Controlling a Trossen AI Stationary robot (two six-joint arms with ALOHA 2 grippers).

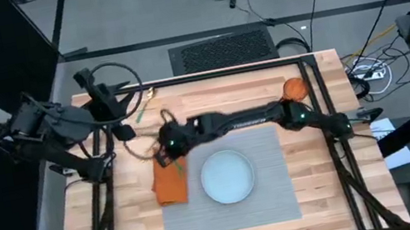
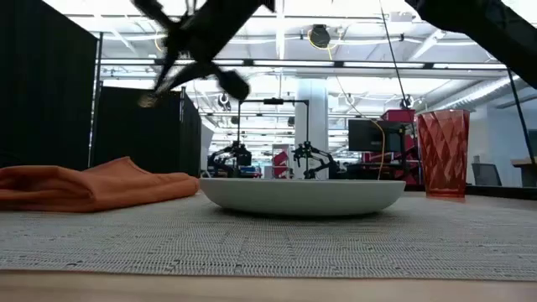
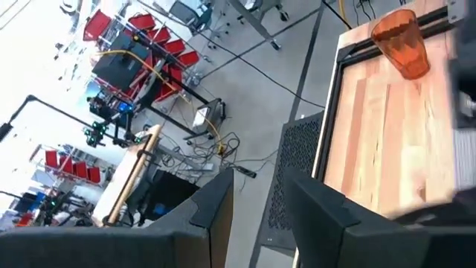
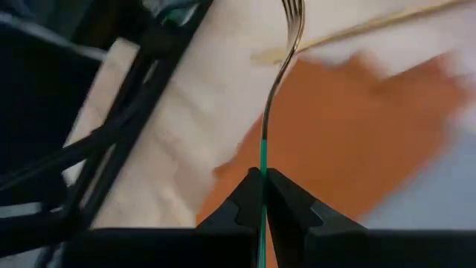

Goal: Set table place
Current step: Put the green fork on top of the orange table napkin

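High view, progress: placemat (image 1: pixel 274 196) lies on the table (image 1: pixel 335 202), toward the near side. White plate (image 1: pixel 227 176) sits on it, at the mat's centre. Orange napkin (image 1: pixel 171 182) overlaps the mat's left edge, just beside the plate.
High view, cup: orange tumbler (image 1: pixel 293 88) stands at the far right of the table, well apart from the mat; judged not yet placed.
High view, right arm: reaches across from the right; right gripper (image 1: pixel 166 145) hangs over the napkin's far end.
High view, left arm: folded back at the far left corner; left gripper (image 1: pixel 113 106) points off the far edge, idle.
High view, left to do: fork onto napkin or mat, tumbler moved in; a pale stick-like utensil (image 1: pixel 149 97) lies at the far left, kind unclear.
Low view: plate centred on the woven mat, napkin left of it, tumbler (image 2: pixel 442 153) right and farther back. Arms blurred overhead.
Low view, room: open lab hall, black partitions at left, other rigs and monitors behind.
Left wrist view: own fingers (image 3: pixel 327 216) stand apart, nothing between them. Beyond: floor, cables, red chairs.
Right wrist view: fingers closed tight on the fork (image 4: pixel 279 67), gripped on the handle, tines pointing away, above the napkin (image 4: pixel 349 126).
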